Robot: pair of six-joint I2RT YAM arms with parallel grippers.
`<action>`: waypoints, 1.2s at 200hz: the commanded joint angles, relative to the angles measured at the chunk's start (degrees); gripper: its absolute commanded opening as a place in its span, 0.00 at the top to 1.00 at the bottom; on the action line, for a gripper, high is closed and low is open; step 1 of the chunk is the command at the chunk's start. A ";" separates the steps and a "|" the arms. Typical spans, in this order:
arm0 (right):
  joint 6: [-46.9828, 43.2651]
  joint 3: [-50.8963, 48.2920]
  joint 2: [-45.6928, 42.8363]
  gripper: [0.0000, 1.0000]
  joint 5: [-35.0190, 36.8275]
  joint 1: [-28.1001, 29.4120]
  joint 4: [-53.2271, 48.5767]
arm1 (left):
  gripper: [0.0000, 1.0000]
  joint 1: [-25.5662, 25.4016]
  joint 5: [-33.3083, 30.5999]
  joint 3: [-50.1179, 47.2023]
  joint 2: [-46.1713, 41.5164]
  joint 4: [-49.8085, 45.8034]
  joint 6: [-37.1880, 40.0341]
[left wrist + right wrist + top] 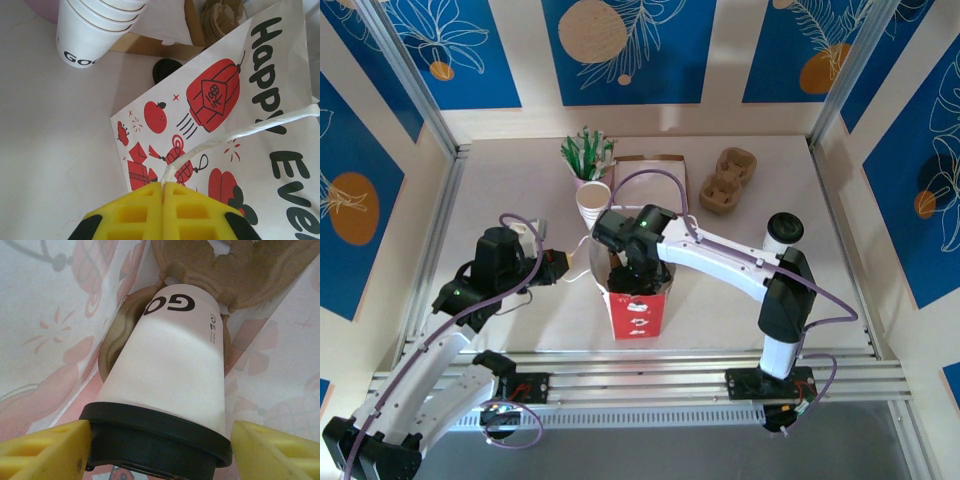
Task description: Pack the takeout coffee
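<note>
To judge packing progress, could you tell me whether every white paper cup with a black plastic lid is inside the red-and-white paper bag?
No, one black-lidded white paper cup stands on the table, outside the bag.

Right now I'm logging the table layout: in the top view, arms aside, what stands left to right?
Stack of lidless white cups → red-and-white paper bag → brown cup carrier → black-lidded coffee cup.

Bystanders at the back of your desk (520, 185)
Look along the far side: a pink holder of green-and-white sticks (586, 158), with a stack of lidless white paper cups (593, 203) just in front of it. An open flat cardboard box (648, 175) lies beside them, with a brown moulded cup carrier (728, 180) further right. Blue leaf-print panels (620, 50) line the walls.
</note>
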 commanded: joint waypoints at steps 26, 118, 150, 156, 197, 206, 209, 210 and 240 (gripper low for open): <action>0.34 -1.42 -2.34 0.28 -0.79 -0.41 -0.33 | 1.00 -0.95 -0.80 1.45 -0.40 -1.62 1.11; -0.20 0.41 -3.34 0.25 2.07 0.20 -1.99 | 1.00 -0.91 -0.80 1.10 -0.72 -1.10 0.97; -0.53 4.06 -4.26 0.21 3.23 0.63 -4.01 | 1.00 -0.91 -0.72 1.01 -0.38 -0.83 0.88; -0.54 4.57 -4.42 0.20 3.25 0.71 -4.26 | 1.00 -0.97 -0.64 1.01 -0.41 -0.75 0.80; -0.84 7.89 -5.47 0.16 4.00 1.36 -6.05 | 1.00 -1.00 -0.64 0.92 -0.12 -0.58 0.80; -0.92 8.65 -5.61 0.16 4.05 1.53 -6.44 | 1.00 -1.00 -0.67 0.92 -0.13 -0.56 0.88; -0.95 8.85 -5.65 0.16 4.11 1.60 -6.53 | 1.00 -1.00 -0.63 0.92 -0.08 -0.56 0.81; -0.98 8.93 -5.68 0.16 4.12 1.61 -6.63 | 1.00 -1.00 -0.63 0.92 -0.07 -0.56 0.80; -1.20 10.05 -6.09 0.13 3.83 1.86 -6.84 | 1.00 -1.00 -0.63 1.01 -0.04 -0.39 0.72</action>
